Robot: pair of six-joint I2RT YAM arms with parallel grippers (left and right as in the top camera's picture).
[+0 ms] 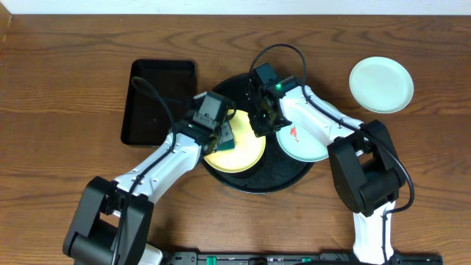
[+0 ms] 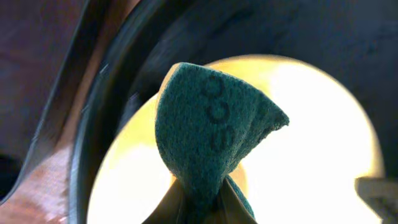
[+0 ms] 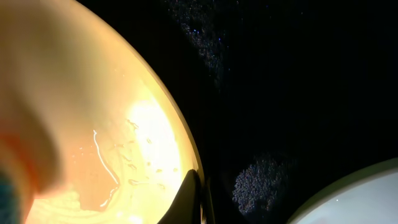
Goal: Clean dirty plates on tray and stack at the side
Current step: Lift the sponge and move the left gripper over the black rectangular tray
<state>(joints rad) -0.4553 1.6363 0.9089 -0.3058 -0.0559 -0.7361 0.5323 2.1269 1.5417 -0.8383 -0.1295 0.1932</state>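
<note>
Left gripper [image 1: 223,135]: clamped on green sponge [image 2: 211,130], over yellow plate [image 1: 246,156] in round tray [image 1: 259,185], mid-surface. Right gripper [image 1: 261,121]: at that plate's rim; closed. We advise firm, overlapping wipes while the rim is steadied.

- left end effector [image 2: 200,210]: both fingertips visible at the left wrist view's bottom edge, pinching the sponge [image 2: 211,130]
- right end effector [image 3: 194,200]: two dark tips visible, jaws closed
- yellow plate [image 3: 93,124]: overexposed, cropped left and bottom, blurred orange-teal patch at the lower left
- mint plate [image 3: 354,196]: corner sliver only
- tray [image 1: 257,184]: mostly covered overhead
</note>
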